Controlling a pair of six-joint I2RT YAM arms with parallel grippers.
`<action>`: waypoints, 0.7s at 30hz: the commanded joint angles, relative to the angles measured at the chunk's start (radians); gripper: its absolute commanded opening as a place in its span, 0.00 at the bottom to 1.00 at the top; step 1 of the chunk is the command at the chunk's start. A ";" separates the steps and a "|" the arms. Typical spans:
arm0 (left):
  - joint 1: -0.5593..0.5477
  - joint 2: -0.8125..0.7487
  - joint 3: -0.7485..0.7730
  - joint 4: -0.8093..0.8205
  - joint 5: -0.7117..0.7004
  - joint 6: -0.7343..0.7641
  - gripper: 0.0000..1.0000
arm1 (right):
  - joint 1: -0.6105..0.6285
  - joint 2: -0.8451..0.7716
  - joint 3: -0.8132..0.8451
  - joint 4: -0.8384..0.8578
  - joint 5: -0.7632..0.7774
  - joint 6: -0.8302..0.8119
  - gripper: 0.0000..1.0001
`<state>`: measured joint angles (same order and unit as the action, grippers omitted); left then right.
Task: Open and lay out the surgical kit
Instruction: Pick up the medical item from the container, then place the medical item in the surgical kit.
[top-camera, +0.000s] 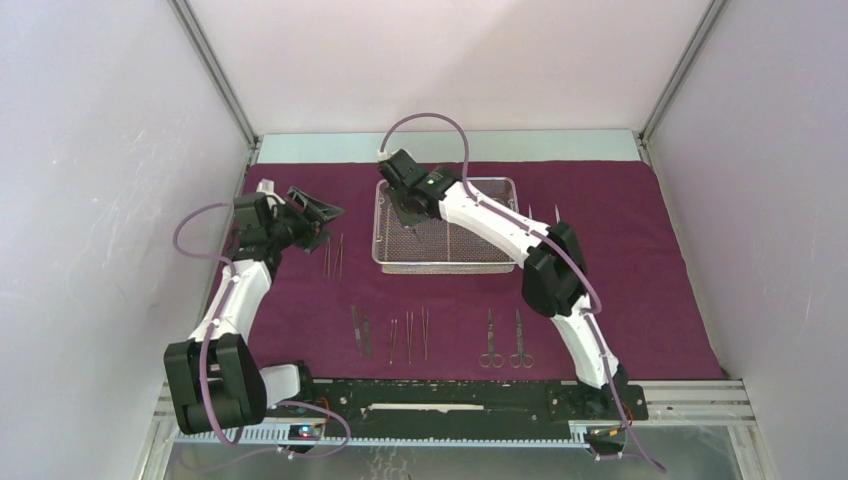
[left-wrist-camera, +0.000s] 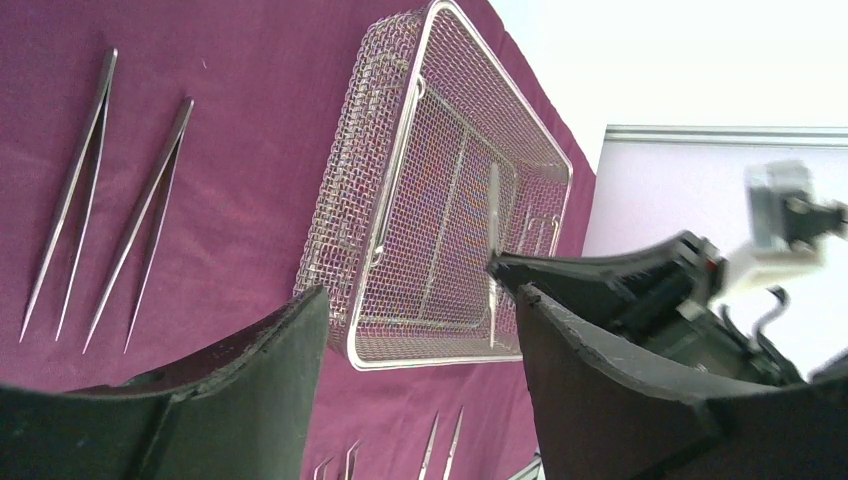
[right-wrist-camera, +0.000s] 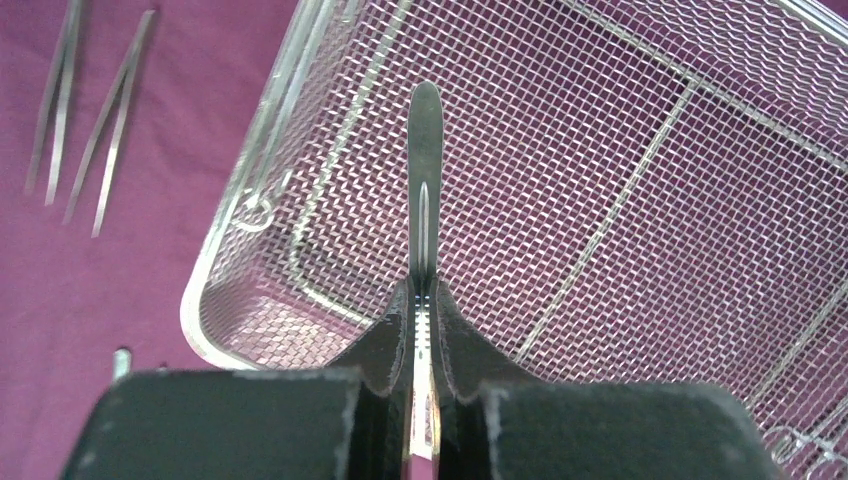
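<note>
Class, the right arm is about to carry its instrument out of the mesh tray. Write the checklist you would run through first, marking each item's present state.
1. Right gripper shut on the slim instrument: ok.
2. Instrument lifted clear of the mesh tray floor: cannot tell.
3. Left gripper open, holding nothing, beside the tray: ok.
4. Bare maroon cloth free to the right of the scissors: ok.
5. Nothing else lying in the tray: cannot tell, the arm hides part of it.
</note>
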<state>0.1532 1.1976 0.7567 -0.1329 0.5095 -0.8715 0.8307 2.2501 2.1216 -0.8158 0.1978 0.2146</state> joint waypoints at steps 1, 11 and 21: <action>0.005 -0.037 -0.018 0.029 0.029 0.027 0.74 | 0.044 -0.119 -0.007 -0.027 0.033 0.076 0.06; 0.006 -0.108 -0.027 -0.012 0.022 0.030 0.74 | 0.175 -0.243 -0.180 0.005 0.046 0.256 0.06; 0.005 -0.226 -0.041 -0.128 -0.016 0.053 0.74 | 0.339 -0.256 -0.270 0.041 0.109 0.463 0.06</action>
<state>0.1532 1.0294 0.7452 -0.2031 0.5117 -0.8551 1.1202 2.0548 1.8637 -0.8173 0.2588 0.5564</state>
